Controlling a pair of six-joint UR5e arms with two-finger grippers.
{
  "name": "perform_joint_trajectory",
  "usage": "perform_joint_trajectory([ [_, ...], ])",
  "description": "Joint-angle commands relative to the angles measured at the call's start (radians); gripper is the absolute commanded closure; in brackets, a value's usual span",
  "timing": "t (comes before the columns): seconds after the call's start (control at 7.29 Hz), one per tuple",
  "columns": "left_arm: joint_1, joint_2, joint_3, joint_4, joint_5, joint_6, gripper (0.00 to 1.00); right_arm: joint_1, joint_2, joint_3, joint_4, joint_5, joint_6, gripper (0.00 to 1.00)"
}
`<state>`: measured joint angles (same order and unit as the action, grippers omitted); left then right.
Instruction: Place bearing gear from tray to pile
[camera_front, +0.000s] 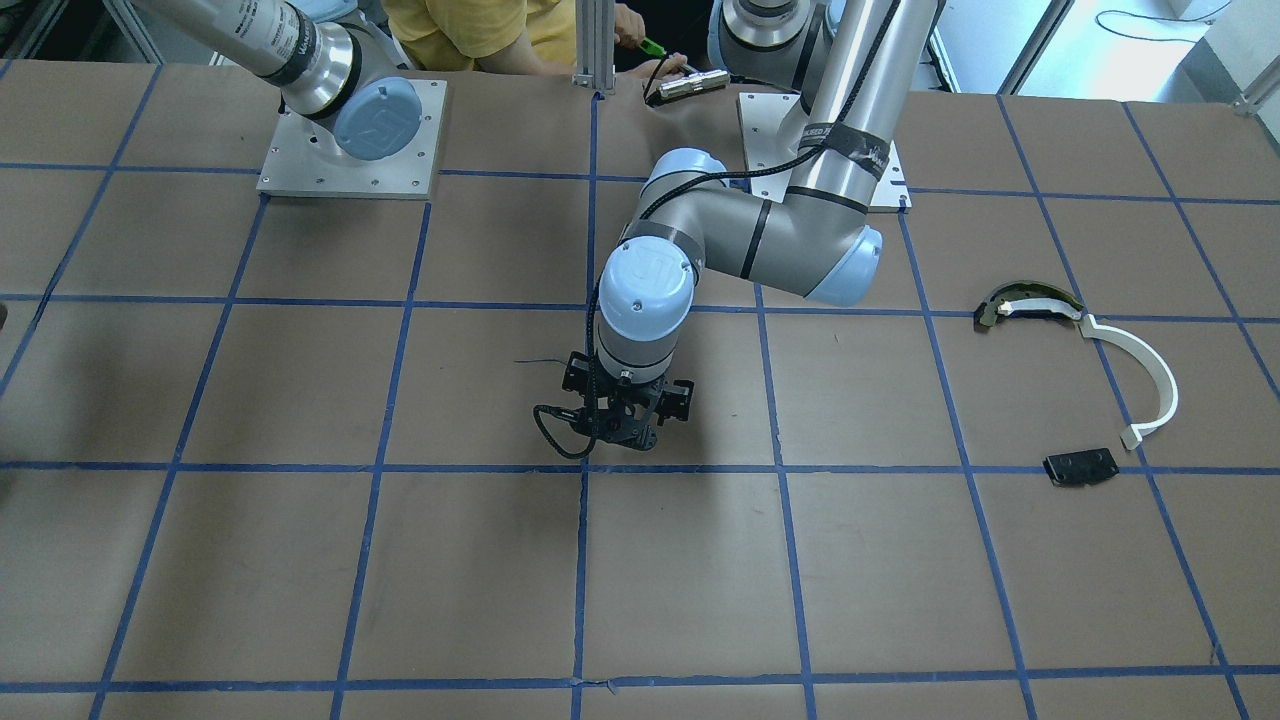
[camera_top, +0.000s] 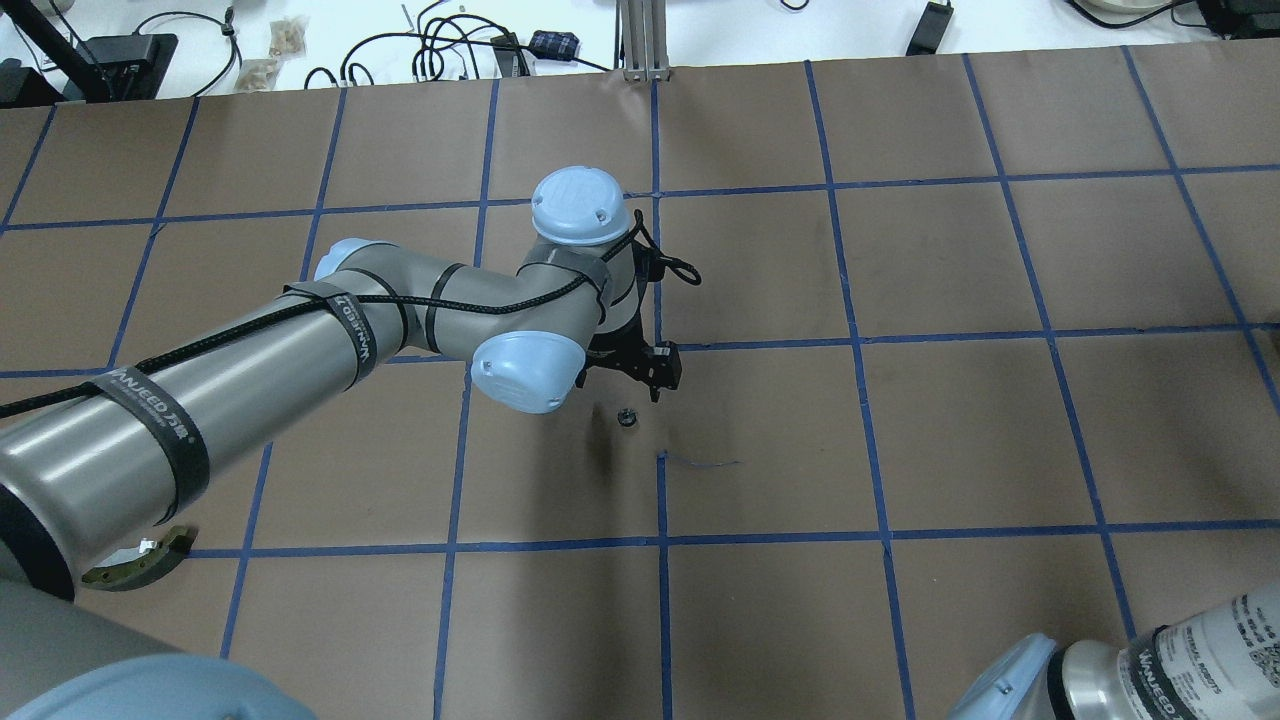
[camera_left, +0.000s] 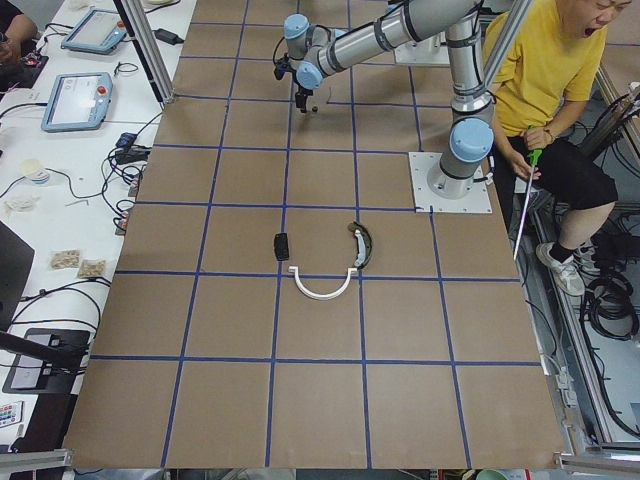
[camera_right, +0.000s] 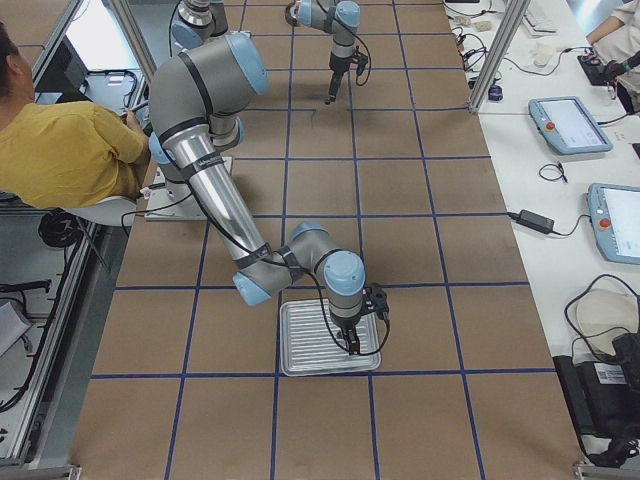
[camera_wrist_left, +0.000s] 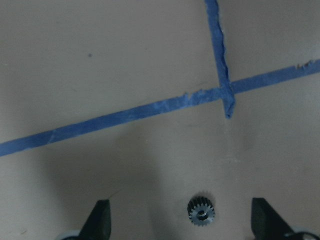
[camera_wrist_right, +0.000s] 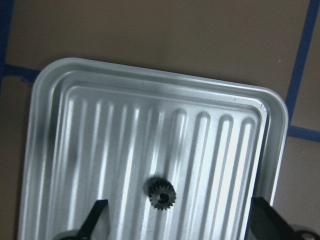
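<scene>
A small dark toothed bearing gear (camera_wrist_right: 161, 193) lies on the ribbed silver tray (camera_wrist_right: 165, 80). My right gripper (camera_wrist_right: 180, 220) hangs open just above it, with the gear between the fingers. A second small gear (camera_wrist_left: 201, 212) lies on the brown table between the open fingers of my left gripper (camera_wrist_left: 180, 220), near the table's middle (camera_top: 626, 416). The pile sits far towards my left side: a white curved arc (camera_front: 1140, 370), a dark olive-edged curved piece (camera_front: 1025, 303) and a flat black plate (camera_front: 1080, 466).
The tray (camera_right: 300, 365) sits near the table's end on my right. Blue tape lines (camera_wrist_left: 150, 107) grid the brown table. A person in a yellow shirt (camera_left: 545, 70) sits behind the robot bases. Tablets and cables lie on the white bench beyond the far edge (camera_top: 450, 40).
</scene>
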<state>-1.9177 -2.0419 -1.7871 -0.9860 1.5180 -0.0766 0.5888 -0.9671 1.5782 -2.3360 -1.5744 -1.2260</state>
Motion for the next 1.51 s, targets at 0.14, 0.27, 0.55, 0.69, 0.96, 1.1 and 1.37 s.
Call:
perform_joint_trajectory([
  [0.14, -0.024, -0.024, -0.003, 0.0, 0.004, 0.003, 0.1, -0.006, 0.019, -0.014, 0.087, 0.001, -0.018, 0.12],
  [0.27, -0.027, -0.023, -0.003, -0.003, 0.007, 0.003, 0.14, -0.006, 0.021, -0.015, 0.086, 0.002, -0.018, 0.15],
  [0.55, -0.029, -0.021, -0.003, -0.006, 0.028, 0.003, 0.25, -0.006, 0.025, -0.015, 0.084, 0.005, -0.01, 0.24],
  [0.69, -0.029, -0.021, -0.005, -0.008, 0.031, 0.005, 0.29, -0.006, 0.031, -0.012, 0.084, 0.01, -0.013, 0.25],
  [0.96, -0.029, -0.018, -0.005, -0.023, 0.033, 0.003, 0.41, -0.006, 0.042, -0.023, 0.089, 0.008, -0.015, 0.27],
  [1.1, -0.029, -0.02, -0.005, -0.028, 0.033, 0.005, 0.6, -0.006, 0.041, -0.023, 0.09, 0.007, -0.015, 0.43],
  [1.37, -0.032, -0.02, -0.005, -0.028, 0.034, 0.0, 1.0, -0.006, 0.038, -0.023, 0.092, 0.007, -0.015, 0.56],
])
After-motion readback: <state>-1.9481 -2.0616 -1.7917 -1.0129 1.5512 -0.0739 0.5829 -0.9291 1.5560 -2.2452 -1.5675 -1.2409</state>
